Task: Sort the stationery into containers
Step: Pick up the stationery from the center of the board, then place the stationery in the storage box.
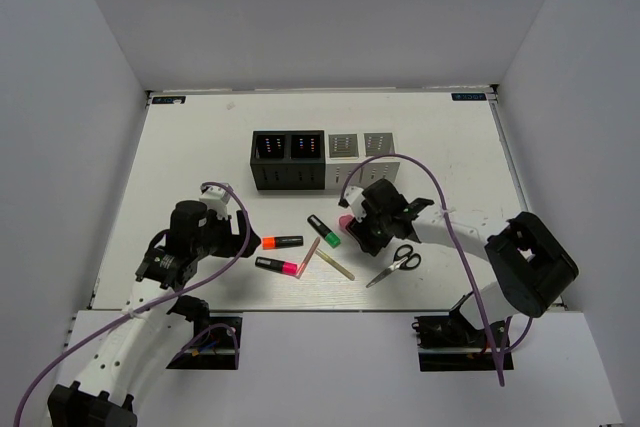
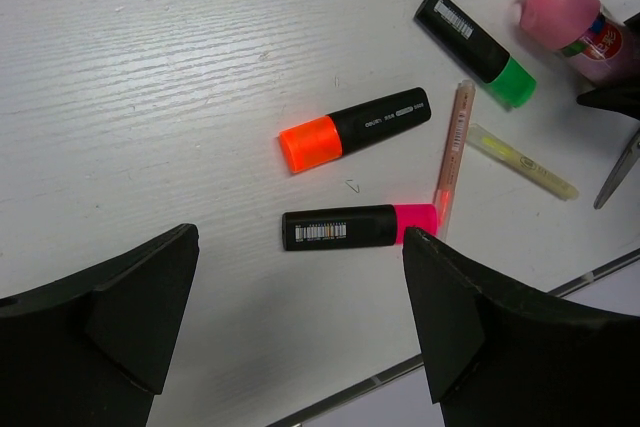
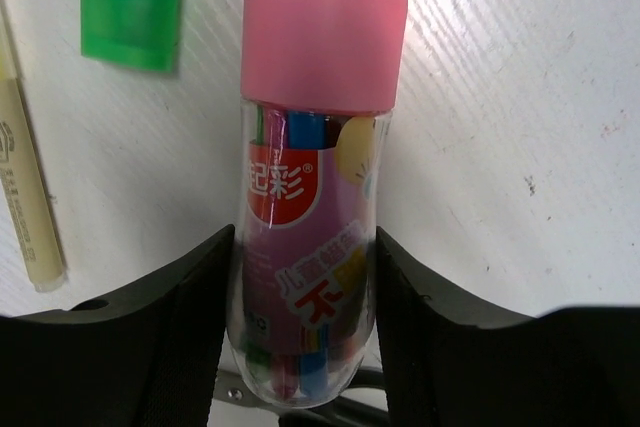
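Both right jaws pressed the sides of the pink-capped tube (image 3: 315, 247), its long axis running straight out between them; my left jaws stood apart, farther off.

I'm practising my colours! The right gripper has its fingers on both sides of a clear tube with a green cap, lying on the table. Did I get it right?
Not quite: the cap is pink, not green. The right wrist view shows the right gripper with its fingers on both sides of the clear tube, pink-capped, lying on the table.
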